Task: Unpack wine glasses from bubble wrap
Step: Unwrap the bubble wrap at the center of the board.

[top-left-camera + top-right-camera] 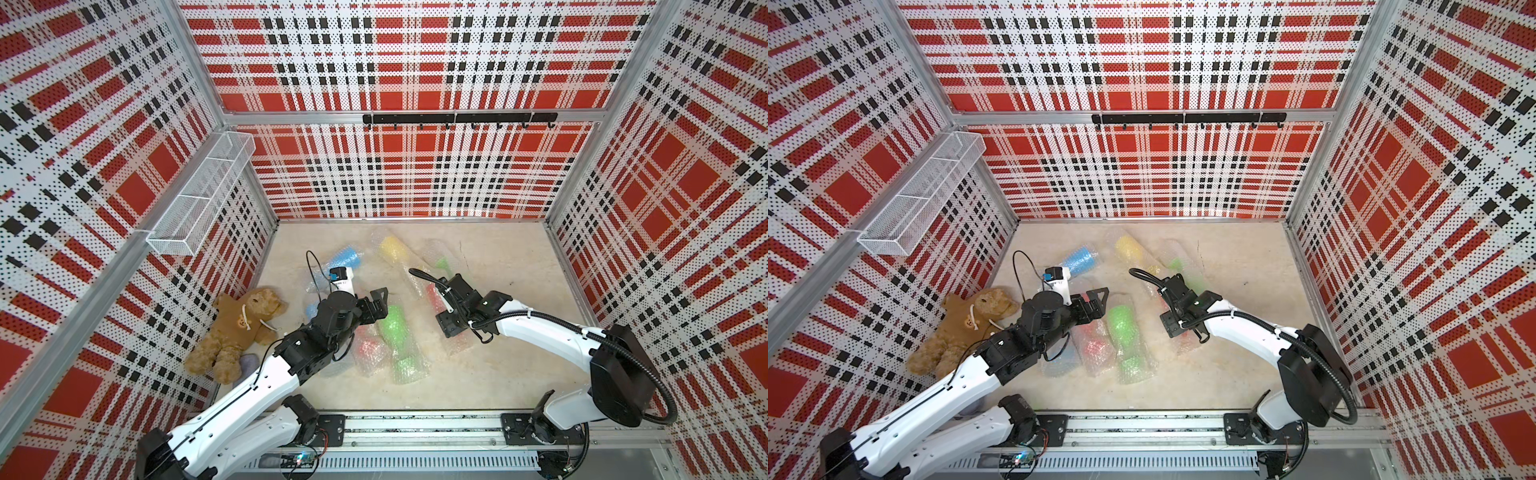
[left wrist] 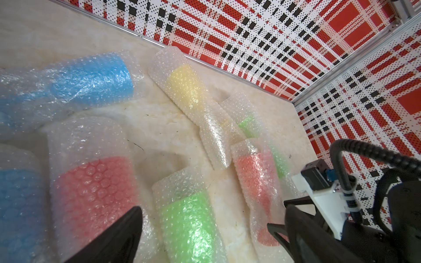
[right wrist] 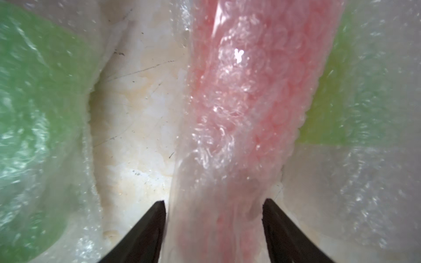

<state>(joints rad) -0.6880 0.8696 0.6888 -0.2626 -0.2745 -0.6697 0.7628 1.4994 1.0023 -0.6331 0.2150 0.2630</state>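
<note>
Straddling bubble-wrapped red glass point(image 3: 239, 102), right hand point(image 3: 213, 201), floor point(image 1: 478, 386) bare along near edge.

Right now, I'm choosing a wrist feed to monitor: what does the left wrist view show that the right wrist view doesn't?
Only left wrist: a yellow goblet, a blue goblet and the right arm; the goblets lie in bubble wrap. Only right wrist: the right gripper close up, its fingers flanking the wrapped red goblet; contact is unclear. Both: that red goblet, green goblets beside it, the pale table.
</note>
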